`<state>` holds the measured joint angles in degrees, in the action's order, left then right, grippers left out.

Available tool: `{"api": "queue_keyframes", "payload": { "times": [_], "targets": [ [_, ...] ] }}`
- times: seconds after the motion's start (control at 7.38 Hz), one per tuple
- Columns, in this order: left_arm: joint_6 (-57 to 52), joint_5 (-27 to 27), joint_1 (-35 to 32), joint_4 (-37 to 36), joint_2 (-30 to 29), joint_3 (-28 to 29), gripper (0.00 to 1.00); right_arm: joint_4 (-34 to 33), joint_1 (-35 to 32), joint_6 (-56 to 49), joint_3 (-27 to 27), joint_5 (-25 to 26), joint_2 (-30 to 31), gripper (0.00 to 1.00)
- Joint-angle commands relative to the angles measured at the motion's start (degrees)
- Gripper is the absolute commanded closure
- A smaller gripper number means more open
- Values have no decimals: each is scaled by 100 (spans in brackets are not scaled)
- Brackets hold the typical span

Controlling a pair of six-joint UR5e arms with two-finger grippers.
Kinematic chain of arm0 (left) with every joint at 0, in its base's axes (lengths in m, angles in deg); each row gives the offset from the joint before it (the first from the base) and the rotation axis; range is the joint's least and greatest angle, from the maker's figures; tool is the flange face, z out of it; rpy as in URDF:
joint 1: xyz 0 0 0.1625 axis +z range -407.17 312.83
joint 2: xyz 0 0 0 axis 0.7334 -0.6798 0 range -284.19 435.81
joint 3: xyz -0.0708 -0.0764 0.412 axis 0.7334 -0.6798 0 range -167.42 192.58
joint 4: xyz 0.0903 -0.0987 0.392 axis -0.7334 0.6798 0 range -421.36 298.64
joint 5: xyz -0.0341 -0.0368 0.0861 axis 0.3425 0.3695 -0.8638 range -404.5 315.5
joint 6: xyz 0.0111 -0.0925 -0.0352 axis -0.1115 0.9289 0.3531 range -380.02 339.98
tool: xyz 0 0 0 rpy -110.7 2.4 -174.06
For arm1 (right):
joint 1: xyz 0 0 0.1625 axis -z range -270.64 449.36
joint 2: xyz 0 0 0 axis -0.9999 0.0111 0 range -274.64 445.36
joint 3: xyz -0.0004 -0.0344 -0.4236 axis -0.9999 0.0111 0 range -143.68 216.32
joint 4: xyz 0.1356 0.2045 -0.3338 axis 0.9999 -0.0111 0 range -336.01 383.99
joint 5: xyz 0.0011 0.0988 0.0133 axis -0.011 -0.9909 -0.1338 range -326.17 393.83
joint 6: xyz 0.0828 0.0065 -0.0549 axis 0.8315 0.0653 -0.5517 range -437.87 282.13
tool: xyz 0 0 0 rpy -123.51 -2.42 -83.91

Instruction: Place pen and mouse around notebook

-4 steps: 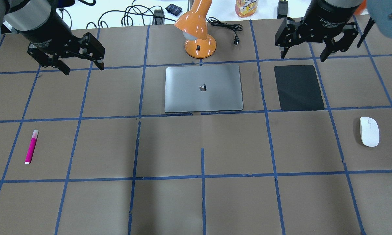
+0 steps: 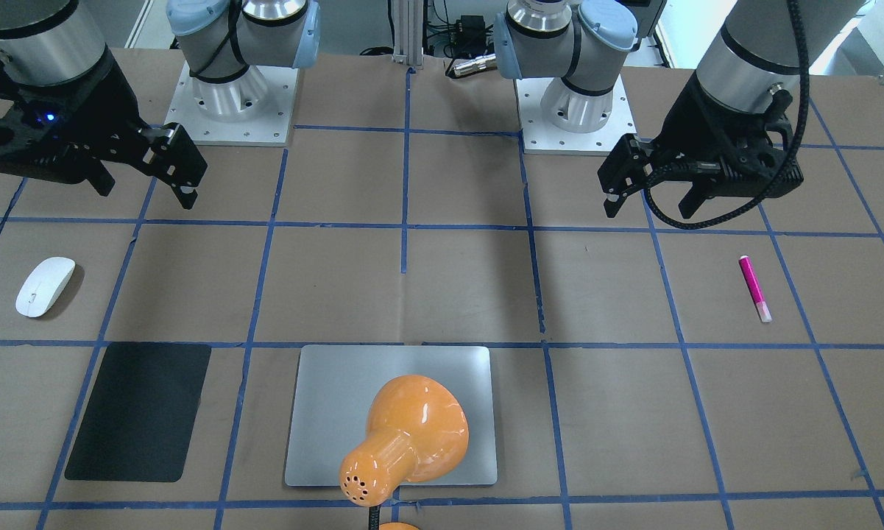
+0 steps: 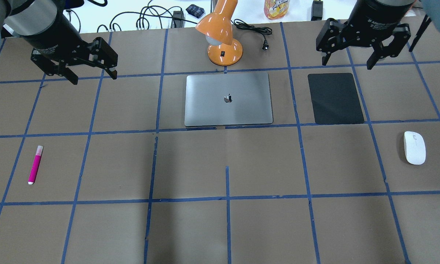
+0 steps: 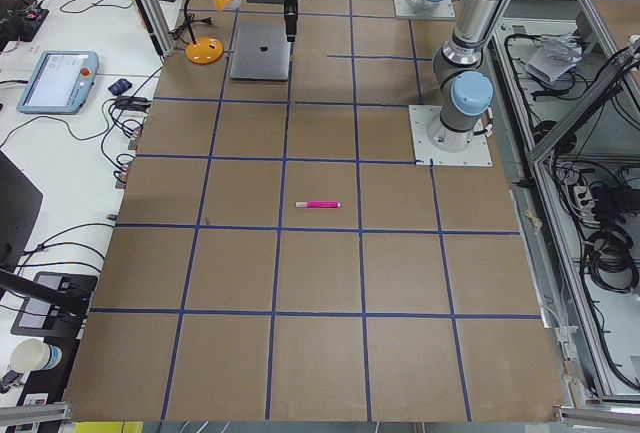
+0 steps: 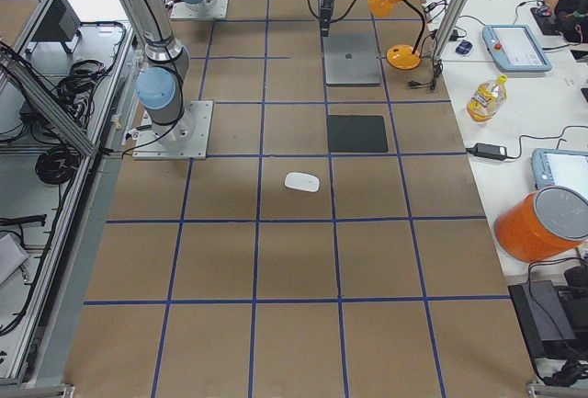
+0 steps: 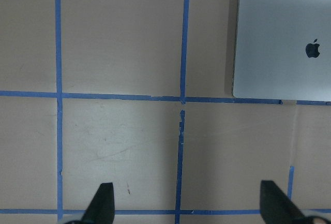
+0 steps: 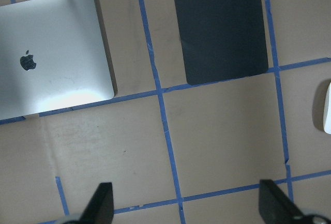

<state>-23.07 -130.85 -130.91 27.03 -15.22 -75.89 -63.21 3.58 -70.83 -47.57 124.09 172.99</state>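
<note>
As the overhead view runs left to right: pen, left gripper, notebook, lamp, mat, right gripper, mouse.
Pen (image 3: 35, 165): flat on the brown table (image 3: 263, 165) at its left side, well apart from the notebook, pale end pointing away from the robot.
Left gripper (image 3: 93, 77): aloft beyond the pen, jaws wide apart, holding nothing.
Notebook (image 3: 228, 110): closed, flat, centre of the far side.
Orange lamp (image 3: 225, 51): base just beyond the notebook's far edge; in the front view its shade hides part of the notebook.
Black mat (image 3: 335, 98): right of the notebook, near, not touching.
Right gripper (image 3: 347, 65): aloft by the mat's far end, jaws spread, empty.
Mouse (image 3: 414, 147): far right, nearer the robot than the mat, apart from it.
</note>
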Motion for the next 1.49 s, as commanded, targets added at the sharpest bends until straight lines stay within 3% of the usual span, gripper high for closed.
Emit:
{"api": "queue_keyframes", "payload": {
  "times": [0.0, 0.27, 0.41, 0.54, 0.81, 1.22, 1.35],
  "targets": [
    [-12, -14, 390, 20, -89, -100, 0, 194, 795, -123, 22, 245, 0, 0],
    [-526, 4, 1171, -128, -195, -528, 0, -128, 1947, -1830, -353, 150, -131, 0],
    [-809, -57, 1558, -399, -283, -853, 0, -905, 2317, -1994, -887, 228, -280, 0],
    [-1334, -432, 1997, -1141, -545, -1282, 0, -1617, 2669, -2275, -1397, 237, -447, 0],
    [-2204, -647, 2736, -2741, -1072, -2048, 0, -2893, 3092, -3065, -2364, 211, -589, 0],
    [-3165, -655, 3528, -3553, -1784, -2201, 0, -4423, 3332, -3235, -3412, 185, -955, 0],
    [-3263, -656, 3609, -3696, -1934, -2253, 0, -4741, 3358, -3244, -3423, 228, -1132, 0]
  ]
}}
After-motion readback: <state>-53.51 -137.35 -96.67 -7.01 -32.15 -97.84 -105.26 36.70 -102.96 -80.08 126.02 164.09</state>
